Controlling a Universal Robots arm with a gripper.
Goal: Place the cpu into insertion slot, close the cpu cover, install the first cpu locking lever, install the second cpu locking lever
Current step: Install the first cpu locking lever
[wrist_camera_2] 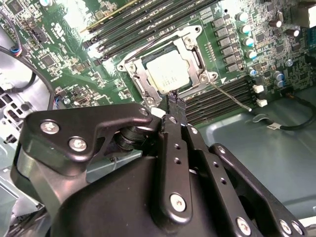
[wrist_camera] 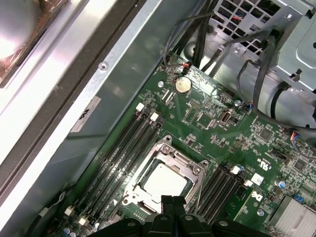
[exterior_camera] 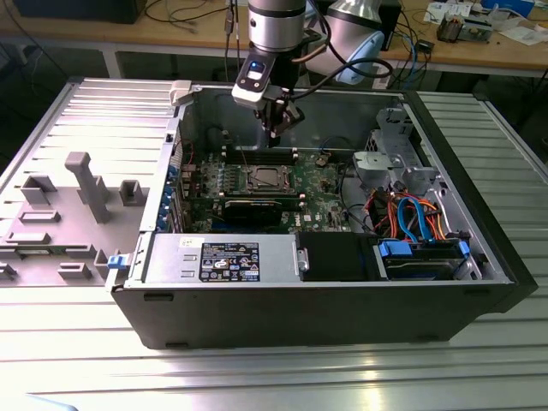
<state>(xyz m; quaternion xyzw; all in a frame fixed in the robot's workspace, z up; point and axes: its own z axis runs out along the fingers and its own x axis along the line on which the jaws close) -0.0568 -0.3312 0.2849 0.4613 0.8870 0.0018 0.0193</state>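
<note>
Presently, item: the cpu [wrist_camera_2: 168, 71], a dull silver square lying flat in the insertion slot [exterior_camera: 264, 179], at the centre of the exterior view on the green board inside the open computer case [exterior_camera: 300, 301]. Around it is the cpu cover [wrist_camera_2: 137, 83], a silvery frame that looks lowered over the chip's edges; whether it is fully seated cannot be told. Beside the socket, one thin wire locking lever [wrist_camera_2: 232, 97] angles out across the black memory slots [wrist_camera_2: 148, 19] and is apparently unlatched. Above the socket's edge hangs the gripper [wrist_camera_2: 175, 98], fingertips pressed together and grasping nothing. Toward the exterior view's right lie the drive cage [exterior_camera: 390, 163] and coloured cables [exterior_camera: 411, 214], well apart from the socket. Hazards, as judged: the narrow tips may slip off the springy wire and strike the memory slots or nearby capacitors. A lever forced over a cover that sits proud could bend the frame or load the chip unevenly. A descent off line could scratch the chip's top.
</note>
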